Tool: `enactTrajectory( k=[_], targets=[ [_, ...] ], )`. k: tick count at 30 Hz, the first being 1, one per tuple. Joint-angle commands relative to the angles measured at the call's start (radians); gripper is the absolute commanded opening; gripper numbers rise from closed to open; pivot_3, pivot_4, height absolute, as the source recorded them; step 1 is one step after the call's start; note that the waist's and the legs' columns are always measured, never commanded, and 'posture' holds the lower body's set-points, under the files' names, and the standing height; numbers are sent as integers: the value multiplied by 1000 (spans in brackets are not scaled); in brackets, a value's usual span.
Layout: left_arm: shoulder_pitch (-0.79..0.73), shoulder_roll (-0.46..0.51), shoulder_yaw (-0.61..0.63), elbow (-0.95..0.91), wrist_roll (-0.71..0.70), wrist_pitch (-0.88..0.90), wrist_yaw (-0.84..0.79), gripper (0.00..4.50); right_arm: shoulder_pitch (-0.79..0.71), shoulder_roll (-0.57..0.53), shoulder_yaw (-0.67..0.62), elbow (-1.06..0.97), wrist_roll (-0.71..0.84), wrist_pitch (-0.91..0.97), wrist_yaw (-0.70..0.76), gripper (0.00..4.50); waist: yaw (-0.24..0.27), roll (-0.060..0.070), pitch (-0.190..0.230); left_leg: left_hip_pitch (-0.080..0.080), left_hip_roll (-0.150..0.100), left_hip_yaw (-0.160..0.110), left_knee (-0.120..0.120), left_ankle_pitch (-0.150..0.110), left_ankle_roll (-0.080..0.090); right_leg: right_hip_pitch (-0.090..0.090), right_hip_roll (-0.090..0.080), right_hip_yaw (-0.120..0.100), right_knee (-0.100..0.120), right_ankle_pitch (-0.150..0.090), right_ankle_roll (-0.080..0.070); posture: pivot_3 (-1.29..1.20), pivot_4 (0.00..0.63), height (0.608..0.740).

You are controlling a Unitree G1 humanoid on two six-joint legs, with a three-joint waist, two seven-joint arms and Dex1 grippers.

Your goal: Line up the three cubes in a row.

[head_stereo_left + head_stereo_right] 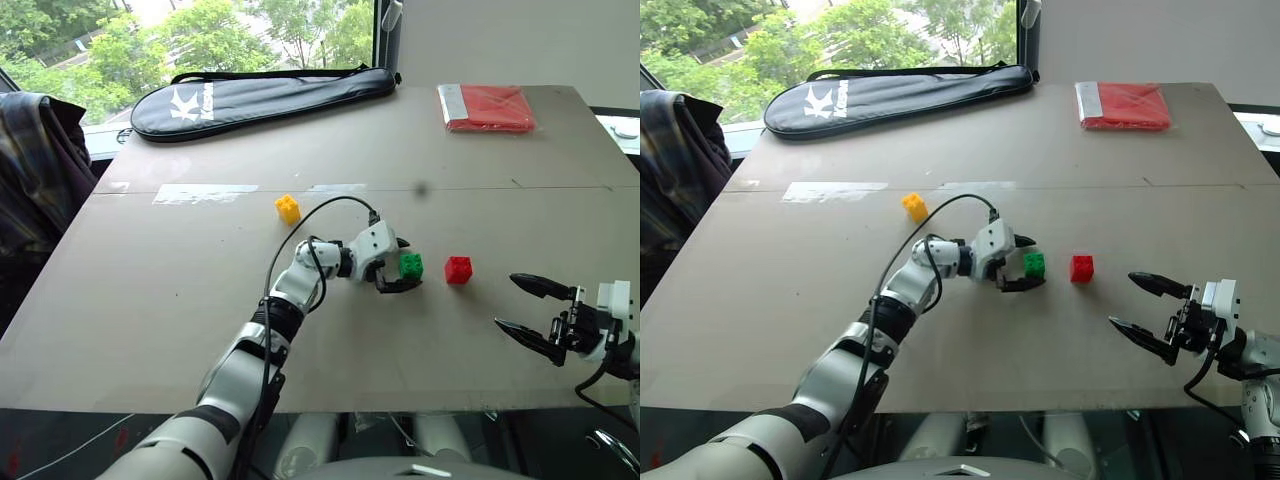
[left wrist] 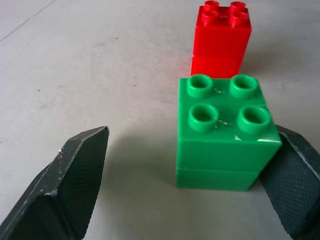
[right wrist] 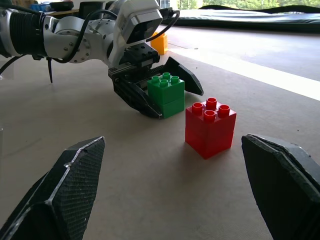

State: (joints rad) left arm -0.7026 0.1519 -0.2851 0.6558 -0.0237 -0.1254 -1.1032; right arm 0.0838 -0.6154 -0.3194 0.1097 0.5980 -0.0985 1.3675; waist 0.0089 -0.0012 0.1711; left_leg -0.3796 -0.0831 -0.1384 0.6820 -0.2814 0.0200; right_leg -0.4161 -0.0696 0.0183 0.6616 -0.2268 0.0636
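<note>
The green cube (image 1: 412, 263) stands on the table between the fingers of my left gripper (image 1: 409, 268), which is open. In the left wrist view one finger (image 2: 292, 180) rests against the green cube (image 2: 222, 135), while the other finger (image 2: 75, 175) stands well apart from it. The red cube (image 1: 458, 270) sits just to its right, a small gap between them. The yellow cube (image 1: 288, 208) lies farther back and to the left, alone. My right gripper (image 1: 505, 300) hangs open and holds nothing near the table's front right, pointing toward the red cube (image 3: 210, 127).
A black racket bag (image 1: 260, 98) lies along the far edge of the table (image 1: 200, 300). A flat red packet (image 1: 487, 107) sits at the far right. A strip of pale tape (image 1: 205, 193) crosses the table behind the yellow cube. A plaid garment (image 1: 35, 170) hangs at the left.
</note>
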Motion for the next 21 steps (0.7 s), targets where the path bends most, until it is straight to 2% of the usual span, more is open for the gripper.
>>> enactTrajectory(
  k=[1,9,11,16,21],
  targets=[
    [27,34,21,-142,-69,18,-69,4481,-5,-5,-7,-10,9,-14,10,4500,0,0,0,0,0,0,0,0,0,0,0,0,0,0,0,0,150,712],
    [80,106,118,-407,-176,70,-24,4481,-5,-1,0,-15,9,-13,11,4500,1,0,0,0,0,0,0,0,1,0,-1,0,0,0,0,0,150,712],
    [119,109,177,-515,-213,108,56,4481,-5,-1,-1,-21,11,-12,10,4500,1,0,0,0,0,0,0,0,0,0,-1,1,0,0,0,0,150,712],
    [251,114,332,-689,-179,201,362,4481,-9,-4,-21,-88,67,34,-8,4500,-1,0,0,0,1,0,0,0,-1,-1,-2,2,0,0,0,0,150,712],
    [361,155,424,-735,-76,308,612,4481,-23,-10,-26,-142,95,84,-49,4500,5,0,0,1,1,0,0,-1,2,0,-2,2,0,0,0,0,150,712]
  ],
)
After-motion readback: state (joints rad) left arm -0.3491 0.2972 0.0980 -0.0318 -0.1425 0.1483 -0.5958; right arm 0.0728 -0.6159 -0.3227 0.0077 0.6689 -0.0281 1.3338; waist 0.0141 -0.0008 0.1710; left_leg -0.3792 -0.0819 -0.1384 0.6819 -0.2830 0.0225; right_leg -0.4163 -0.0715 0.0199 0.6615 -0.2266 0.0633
